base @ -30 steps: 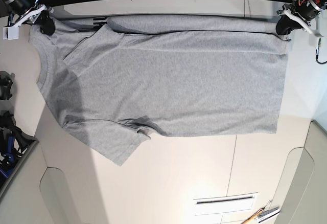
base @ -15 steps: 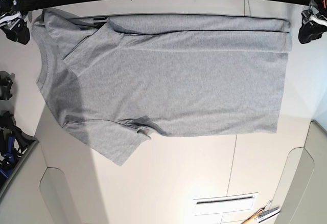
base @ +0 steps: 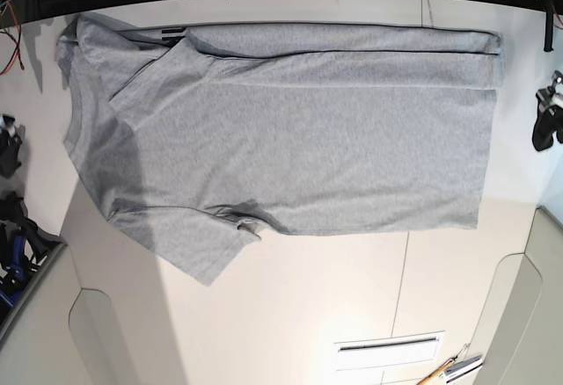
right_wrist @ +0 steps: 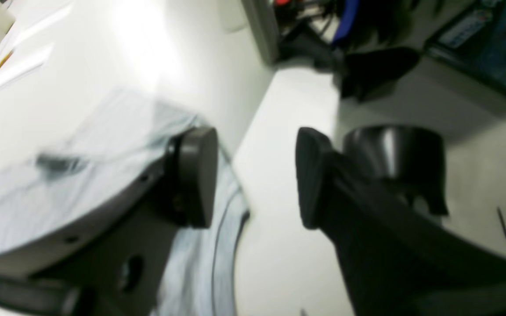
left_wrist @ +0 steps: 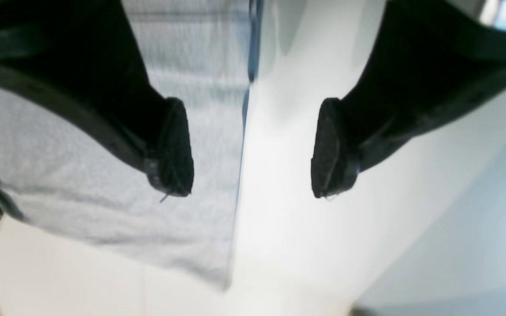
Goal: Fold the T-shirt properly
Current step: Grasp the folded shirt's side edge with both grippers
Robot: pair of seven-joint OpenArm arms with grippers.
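Note:
The heather-grey T-shirt (base: 290, 130) lies flat on the white table (base: 308, 297), plain side up, collar to the left, hem to the right. Its far long edge is folded over into a narrow band (base: 352, 42). My left gripper (base: 544, 128) hangs open just off the hem's right side. In the left wrist view it (left_wrist: 253, 149) straddles the hem edge, with one finger (left_wrist: 171, 149) above the T-shirt (left_wrist: 59, 166) and nothing held. My right gripper (right_wrist: 255, 175) is open beside the collar end of the T-shirt (right_wrist: 103, 127), holding nothing. In the base view I cannot pick it out.
Dark gear (base: 10, 227) crowds the table's left edge. A black cylinder (right_wrist: 393, 149) stands just right of my right gripper. A white slotted panel (base: 387, 345) and some small tools (base: 453, 369) lie near the front right.
Both grippers have let go of the shirt's far corners and drawn away, the left one down the right side, the right one off to the left. The folded band stays lying flat.

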